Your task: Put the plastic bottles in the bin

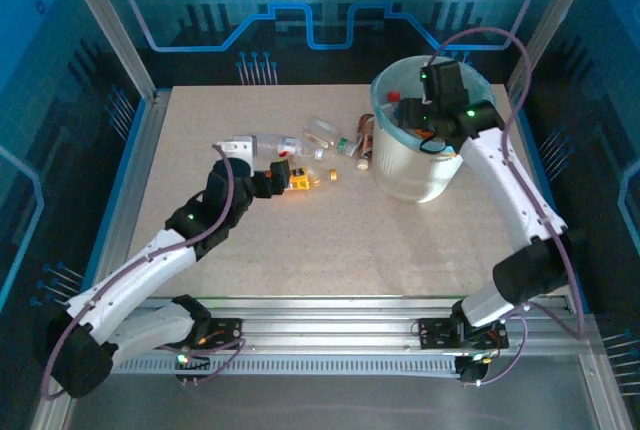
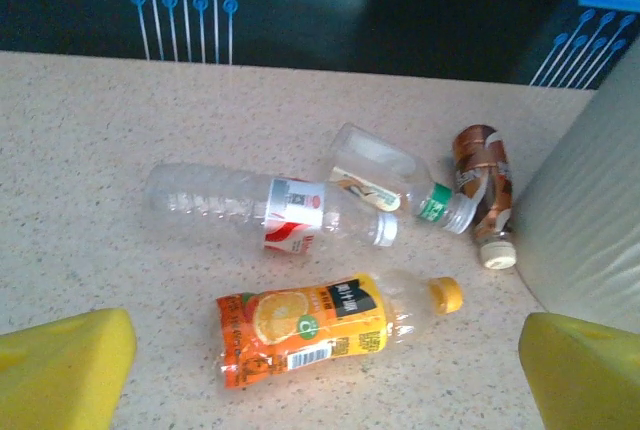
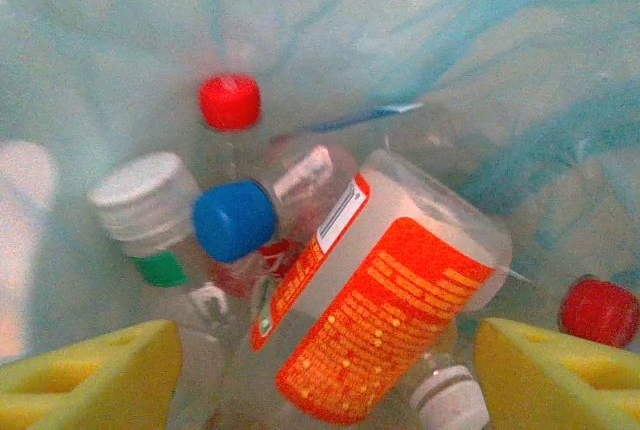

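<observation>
Several plastic bottles lie on the table left of the bin (image 1: pixel 383 110). Nearest is an orange-labelled juice bottle (image 2: pixel 320 335) (image 1: pixel 300 182), lying just ahead of my left gripper (image 2: pixel 325 380) (image 1: pixel 283 172), whose yellow pads (image 2: pixel 60 370) stand wide open on either side of it. Behind it lie a clear bottle with a red and white label (image 2: pixel 260 210), a clear green-labelled one (image 2: pixel 395 180) and a brown one (image 2: pixel 485 190). My right gripper (image 3: pixel 325 390) (image 1: pixel 432 120) hangs over the bin's mouth, open. An orange-labelled bottle (image 3: pixel 390 320) lies between its pads, clear of both, on other bottles.
The bin's white wall (image 2: pixel 590 220) rises right beside the brown bottle. Inside the blue liner (image 3: pixel 480 40) I see bottles with a blue cap (image 3: pixel 233 220), red caps (image 3: pixel 229 100) and a white cap (image 3: pixel 145 195). Bare tabletop (image 1: pixel 350 250) stretches toward the arm bases.
</observation>
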`<action>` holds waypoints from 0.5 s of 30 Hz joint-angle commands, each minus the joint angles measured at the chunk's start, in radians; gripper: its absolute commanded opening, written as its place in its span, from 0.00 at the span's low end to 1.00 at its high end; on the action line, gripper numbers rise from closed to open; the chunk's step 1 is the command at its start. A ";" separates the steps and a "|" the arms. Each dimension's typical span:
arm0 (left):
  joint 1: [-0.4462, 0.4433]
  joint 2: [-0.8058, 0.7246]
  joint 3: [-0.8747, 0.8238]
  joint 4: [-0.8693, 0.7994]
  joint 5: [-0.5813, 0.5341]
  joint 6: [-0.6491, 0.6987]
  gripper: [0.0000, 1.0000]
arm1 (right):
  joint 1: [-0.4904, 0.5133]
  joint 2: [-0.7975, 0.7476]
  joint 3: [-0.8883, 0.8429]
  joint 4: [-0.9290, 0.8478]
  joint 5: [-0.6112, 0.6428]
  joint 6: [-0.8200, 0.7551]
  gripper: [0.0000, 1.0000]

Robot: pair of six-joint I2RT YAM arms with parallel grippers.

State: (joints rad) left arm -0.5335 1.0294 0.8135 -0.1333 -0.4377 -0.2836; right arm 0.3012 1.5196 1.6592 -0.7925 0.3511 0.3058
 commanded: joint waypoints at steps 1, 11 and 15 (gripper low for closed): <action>0.067 0.034 0.054 -0.078 0.138 0.007 0.99 | 0.014 -0.087 -0.003 0.045 -0.049 0.068 0.81; 0.179 0.318 0.256 -0.248 0.418 0.177 0.99 | 0.081 -0.202 0.004 0.028 -0.087 0.036 0.81; 0.184 0.446 0.346 -0.328 0.449 0.297 0.97 | 0.181 -0.248 -0.015 0.046 -0.082 0.003 0.80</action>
State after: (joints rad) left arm -0.3607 1.4067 1.0927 -0.3500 -0.0792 -0.1226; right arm 0.4175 1.3254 1.6585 -0.7727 0.2859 0.3355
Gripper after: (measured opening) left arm 0.973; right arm 0.804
